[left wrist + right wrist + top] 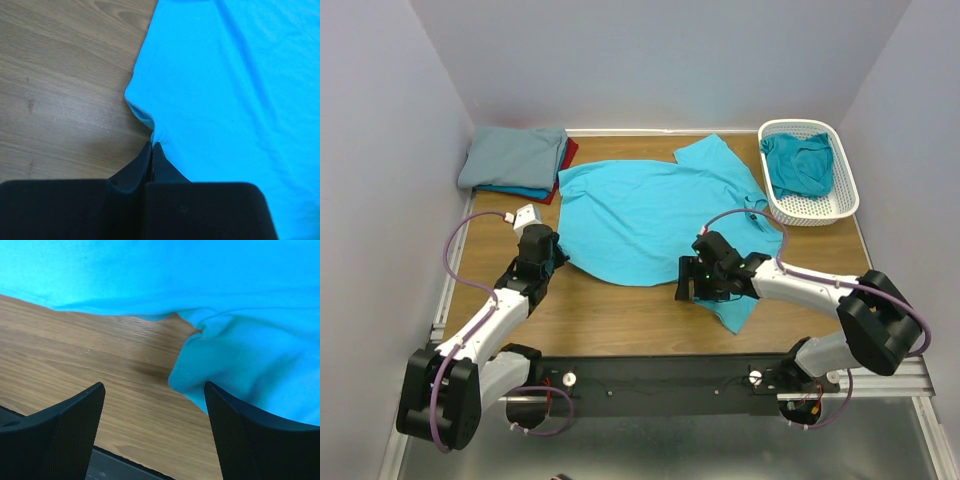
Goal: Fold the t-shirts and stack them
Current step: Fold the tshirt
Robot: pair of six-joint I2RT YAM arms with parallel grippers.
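A bright turquoise t-shirt point(650, 205) lies spread on the wooden table. My left gripper point(558, 256) is shut on its near-left edge, and the cloth point(225, 85) puckers at the fingertips in the left wrist view. My right gripper point(692, 290) is open and empty over the shirt's near-right edge, beside a rumpled fold point(240, 365). A deeper teal t-shirt point(800, 162) lies crumpled in the white basket point(842, 205). Folded grey-blue point(515, 155), blue and red point(569, 152) t-shirts are stacked at the back left.
The basket stands at the back right corner. Grey walls close in the left, back and right. A black rail point(660, 375) runs along the near table edge. Bare wood point(610, 320) shows between the two arms.
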